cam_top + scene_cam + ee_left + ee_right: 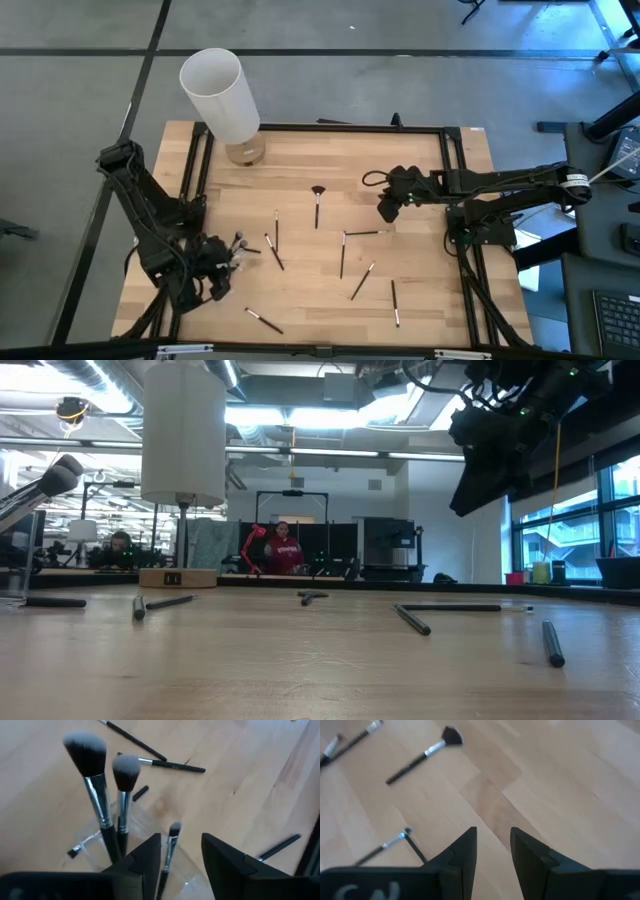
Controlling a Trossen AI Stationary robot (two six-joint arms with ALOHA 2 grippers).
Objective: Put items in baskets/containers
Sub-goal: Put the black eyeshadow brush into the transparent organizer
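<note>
A transparent cup [92, 842] stands at the table's near left [234, 256]. In it three brushes stand upright: two thick ones with pale heads [86, 750] [126, 770] and a slim one [173, 837]. My left gripper [181, 857] hangs open just above the cup, and the slim brush shows in the gap beside one finger. Several thin dark brushes lie flat on the wood, among them a fan-shaped one [318, 204] and an L-shaped pair [352, 243]. My right gripper [387, 208] hovers open over bare wood [492, 855] at the table's right.
A lamp with a tall white shade [221, 94] and a round wooden base stands at the far left. More loose brushes lie near the front edge [264, 320] [395, 303]. A black frame [350, 127] runs round the tabletop. People sit in the room beyond [284, 548].
</note>
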